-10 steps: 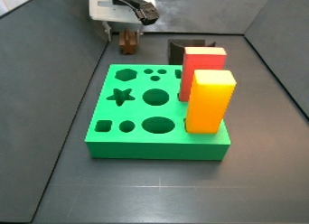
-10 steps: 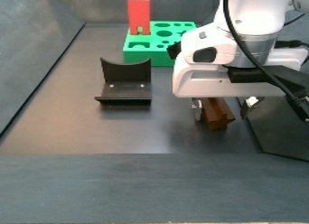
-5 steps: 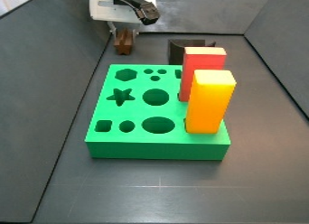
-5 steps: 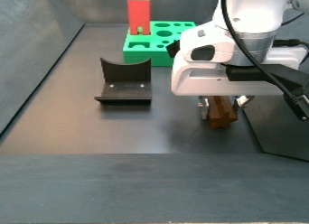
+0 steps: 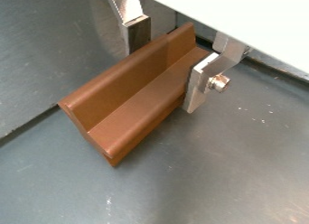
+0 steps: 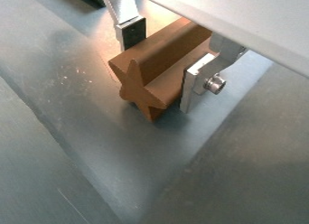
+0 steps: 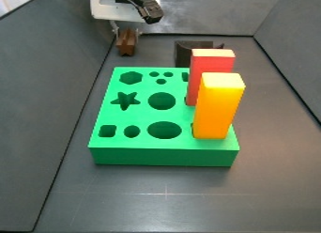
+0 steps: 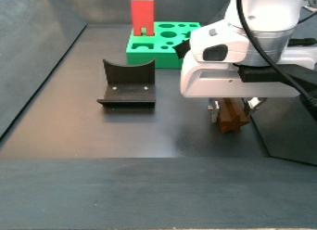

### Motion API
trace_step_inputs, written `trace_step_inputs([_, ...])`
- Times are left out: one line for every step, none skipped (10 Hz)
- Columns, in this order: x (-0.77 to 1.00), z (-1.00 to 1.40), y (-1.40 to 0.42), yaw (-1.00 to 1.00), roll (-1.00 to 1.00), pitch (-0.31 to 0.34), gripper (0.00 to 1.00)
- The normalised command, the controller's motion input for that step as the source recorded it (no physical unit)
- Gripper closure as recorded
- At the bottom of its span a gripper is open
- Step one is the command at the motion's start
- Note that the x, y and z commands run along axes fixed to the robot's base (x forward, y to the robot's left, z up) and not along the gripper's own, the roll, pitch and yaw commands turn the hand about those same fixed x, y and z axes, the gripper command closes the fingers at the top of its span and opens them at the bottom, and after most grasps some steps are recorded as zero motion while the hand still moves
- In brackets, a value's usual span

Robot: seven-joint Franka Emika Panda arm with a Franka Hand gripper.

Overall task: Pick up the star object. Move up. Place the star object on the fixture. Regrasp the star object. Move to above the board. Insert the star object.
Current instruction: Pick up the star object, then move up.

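Nearby, the gripper (image 6: 163,58) clasps the star object (image 6: 151,72), fixture (image 8: 126,83) well apart.

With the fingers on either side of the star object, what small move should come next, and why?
Probably lift straight up. The gripper holds the star object between its plates in both wrist views, still low over the floor beyond the board. It needs height before crossing to the fixture.

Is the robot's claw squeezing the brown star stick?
Yes, shut on it. In both wrist views the gripper has its fingers pressed against both sides of the star object.
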Motion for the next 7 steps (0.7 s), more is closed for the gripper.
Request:
trace_step_inputs([0.0, 0.0, 0.0, 0.0, 0.0, 0.0, 1.0])
trace_step_inputs([0.0, 0.83, 0.0, 0.0, 0.0, 0.0, 1.0])
trace_step_inputs([0.08, 0.79, -0.07, -0.05, -0.01, 0.003, 1.0])
trace_step_inputs([0.04, 0.66, -0.07, -0.04, -0.02, 0.037, 1.0])
trace_step_inputs([0.03, 0.58, -0.05, -0.03, -0.03, 0.046, 1.0])
trace_step_inputs([0.01, 0.38, -0.02, -0.02, -0.03, 0.05, 1.0])
trace_step_inputs([0.0, 0.23, -0.02, -0.01, -0.02, 0.043, 1.0])
